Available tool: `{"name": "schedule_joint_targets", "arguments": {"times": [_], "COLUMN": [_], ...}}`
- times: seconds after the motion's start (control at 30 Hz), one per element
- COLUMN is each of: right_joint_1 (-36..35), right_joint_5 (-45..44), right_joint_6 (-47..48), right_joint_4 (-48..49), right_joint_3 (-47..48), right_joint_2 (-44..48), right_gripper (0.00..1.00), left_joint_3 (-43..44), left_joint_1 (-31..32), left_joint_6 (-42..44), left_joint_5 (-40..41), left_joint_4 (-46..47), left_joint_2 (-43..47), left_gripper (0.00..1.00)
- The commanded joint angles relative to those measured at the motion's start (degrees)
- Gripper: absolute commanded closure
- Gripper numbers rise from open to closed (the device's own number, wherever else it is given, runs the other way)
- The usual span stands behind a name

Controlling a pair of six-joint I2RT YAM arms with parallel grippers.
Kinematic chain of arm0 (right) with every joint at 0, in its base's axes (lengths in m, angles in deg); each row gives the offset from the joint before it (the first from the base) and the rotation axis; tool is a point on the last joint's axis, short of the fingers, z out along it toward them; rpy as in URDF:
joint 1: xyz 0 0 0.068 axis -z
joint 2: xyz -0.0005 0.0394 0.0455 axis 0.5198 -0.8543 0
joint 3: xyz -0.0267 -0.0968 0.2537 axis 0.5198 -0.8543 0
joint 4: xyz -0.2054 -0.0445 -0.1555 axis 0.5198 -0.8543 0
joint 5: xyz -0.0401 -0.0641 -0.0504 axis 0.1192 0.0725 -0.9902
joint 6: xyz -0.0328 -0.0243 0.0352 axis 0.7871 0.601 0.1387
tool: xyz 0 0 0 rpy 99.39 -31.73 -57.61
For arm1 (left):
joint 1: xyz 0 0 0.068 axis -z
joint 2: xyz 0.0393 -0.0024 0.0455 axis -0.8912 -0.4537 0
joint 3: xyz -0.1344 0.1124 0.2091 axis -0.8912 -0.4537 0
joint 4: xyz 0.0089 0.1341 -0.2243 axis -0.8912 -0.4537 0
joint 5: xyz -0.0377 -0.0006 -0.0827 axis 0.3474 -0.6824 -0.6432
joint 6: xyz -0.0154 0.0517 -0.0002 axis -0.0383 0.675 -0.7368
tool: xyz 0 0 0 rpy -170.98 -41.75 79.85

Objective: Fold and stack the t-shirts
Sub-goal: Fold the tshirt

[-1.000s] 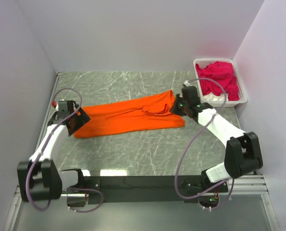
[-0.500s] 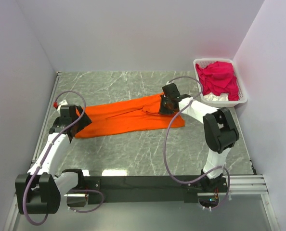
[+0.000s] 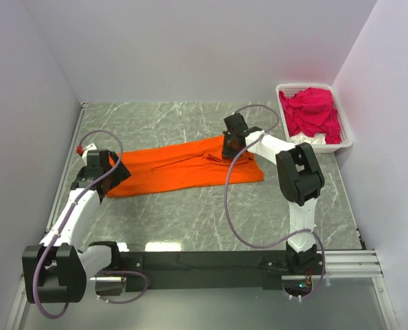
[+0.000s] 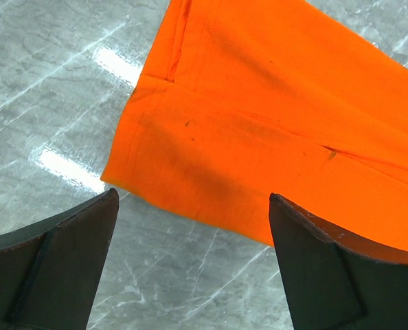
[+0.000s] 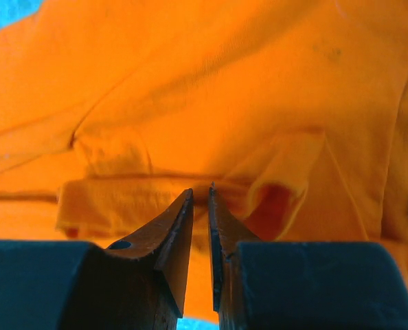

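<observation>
The right hand [image 5: 200, 191] is shut and empty at a fold of the orange t-shirt [image 3: 176, 168]. Its two dark fingers [image 5: 171, 237] are standing almost together, with only a thin slit showing between them. Their tips are pressing into a doubled-over strip of the orange cloth. In the right wrist view the fabric is filling nearly the whole frame. It is creasing around the tips and puckering into a small pocket just to the right of them. Seen from above, this hand is sitting at the far edge of the shirt's right-hand part. The right arm is reaching in across the table [image 3: 190, 220], and its cable is looping down over the cloth.

The left hand [image 4: 194, 206] is standing wide open and holding nothing. Its fingers [image 4: 60, 268] are spreading to either side of the shirt's left end, with the flat hem and corner showing between them. The tips are not touching the table.

The orange t-shirt is lying across the middle of the table as a long band, smooth at its left end and bunching into folds at its right. The magenta t-shirts [image 3: 312, 113] are lying heaped in a white basket [image 3: 303, 86] at the far right corner, near the right hand and well apart from the left.
</observation>
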Motion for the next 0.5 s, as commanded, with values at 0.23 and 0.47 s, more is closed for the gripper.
{"name": "schedule_joint_targets", "arguments": {"times": [0.23, 0.47], "right_joint_1": [1.2, 3.5], "right_joint_5": [-7.5, -10.4], "right_joint_6": [2.1, 2.3], "right_joint_4": [-3.4, -5.7], "right_joint_3": [9.4, 6.4], "right_joint_2": [-0.1, 4.6], "right_gripper": [0.75, 0.62], "left_joint_3": [0.7, 0.8], "left_joint_1": [0.2, 2.0], "left_joint_6": [1.1, 1.5], "left_joint_5": [0.6, 0.2], "left_joint_4": [1.4, 1.5], "left_joint_2": [-0.2, 0.0], "left_gripper": [0.04, 0.04]}}
